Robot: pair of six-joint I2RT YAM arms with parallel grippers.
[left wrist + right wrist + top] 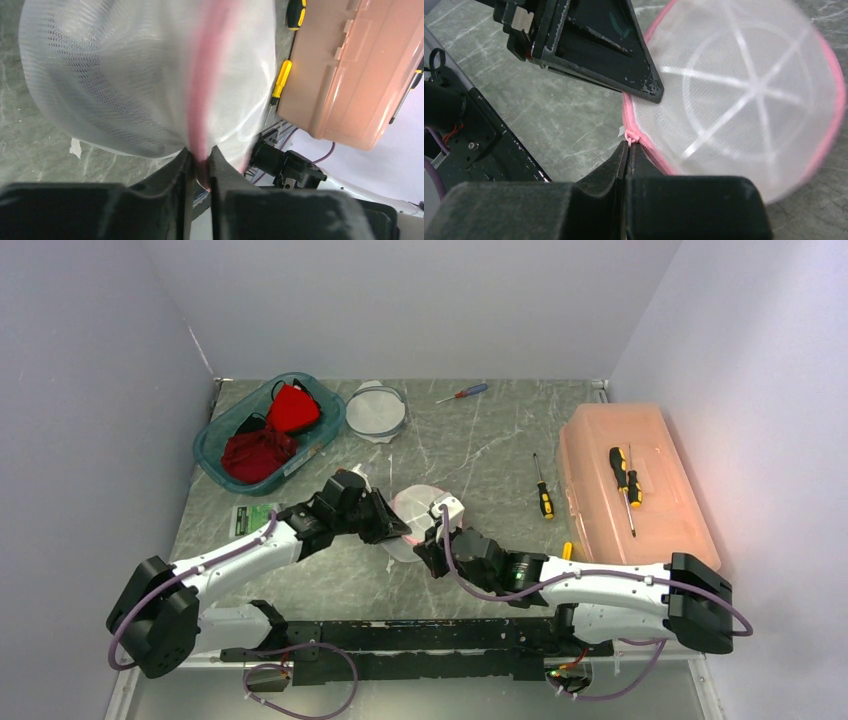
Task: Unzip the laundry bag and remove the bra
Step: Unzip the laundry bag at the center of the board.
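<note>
The desk (470,455) carries a pink lidded box (635,480) at 3 o'clock and a teal basket (268,430) of red garments at 10 o'clock. The laundry bag (418,508), a round white mesh pouch edged in pink, lies near the centre between the two arms. No bra can be made out through the mesh, so it is presumed to be inside the bag. The left hand (201,150) is clamped on the pink rim (205,90) at about the bag's 8 o'clock. The right hand (626,146) meets the bag at about 5 o'clock, with its fingers pressed together on the zip pull (627,136) at the end of the zip track (651,150). The step in hand is judged to be the start of unzipping, since the track appears closed along its visible length. The left grip should serve as the anchor, so that the rim is held taut just behind the pull. The pull should be drawn along the curve of the track rather than in a straight line, with the pulling direction kept tangent to the rim. The bag should be lifted only slightly off the desk, so that loose mesh is not dragged into the slider. If the slider binds, the tension should be eased and the pull re-aligned before more force is applied.
</note>
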